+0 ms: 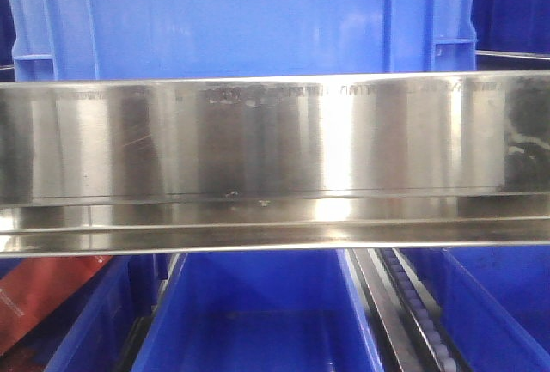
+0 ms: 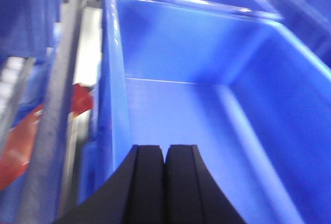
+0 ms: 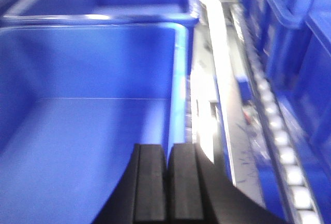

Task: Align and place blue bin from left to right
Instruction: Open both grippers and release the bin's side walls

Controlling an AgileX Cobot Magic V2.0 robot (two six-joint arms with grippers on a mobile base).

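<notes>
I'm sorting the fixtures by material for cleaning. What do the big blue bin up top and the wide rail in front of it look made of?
The blue bin looks like moulded plastic: smooth, slightly glossy wall with moulded ribs at the corners. The rail appears to be polished metal, probably stainless steel: mirror-like bands of reflection and fine scratches.

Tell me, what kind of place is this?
Probably a warehouse or factory storage rack: the blue bin sits above a shiny metal shelf rail, smaller blue bins stand below, and a roller track runs alongside.
</notes>
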